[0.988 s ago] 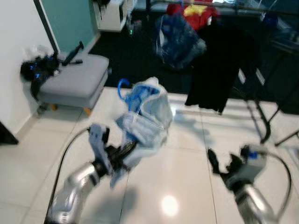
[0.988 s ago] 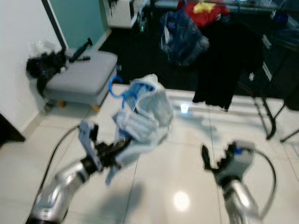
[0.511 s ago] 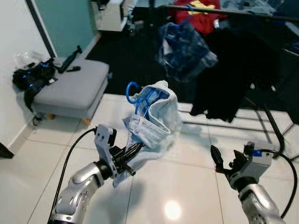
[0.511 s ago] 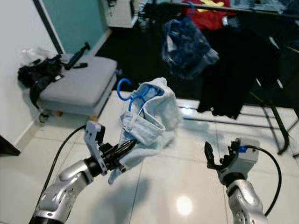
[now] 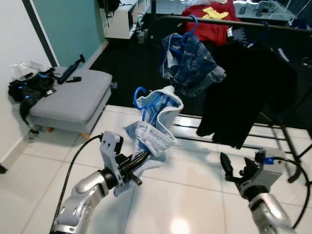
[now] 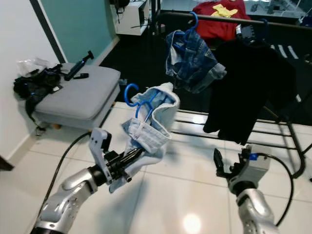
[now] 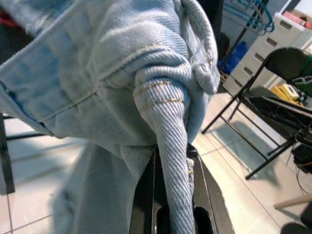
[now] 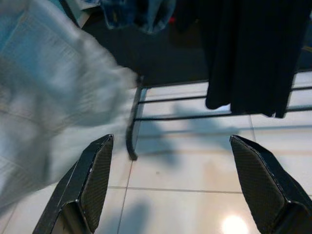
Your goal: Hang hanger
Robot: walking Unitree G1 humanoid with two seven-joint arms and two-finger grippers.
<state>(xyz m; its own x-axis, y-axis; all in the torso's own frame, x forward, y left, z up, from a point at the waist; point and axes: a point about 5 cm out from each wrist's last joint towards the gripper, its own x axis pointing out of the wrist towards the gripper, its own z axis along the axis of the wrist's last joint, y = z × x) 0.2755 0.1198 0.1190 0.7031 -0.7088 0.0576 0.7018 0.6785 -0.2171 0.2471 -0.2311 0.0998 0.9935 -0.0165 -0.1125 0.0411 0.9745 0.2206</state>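
several blue hangers (image 5: 140, 97) (image 5: 191, 27), four garments, one grey ottoman (image 5: 73, 100), one rail (image 5: 253, 23)

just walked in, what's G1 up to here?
It is carrying laundry toward the clothes rack. The left gripper is shut on a pair of light denim shorts on a blue hanger, held up over the tiled floor. The rack rail ahead already holds darker denim shorts and a black garment. The right gripper is open with nothing in it. The hanger is not on the rail yet.

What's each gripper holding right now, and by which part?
Left gripper pinches a fold of the light denim garment on the blue hanger. Right gripper is open, empty.
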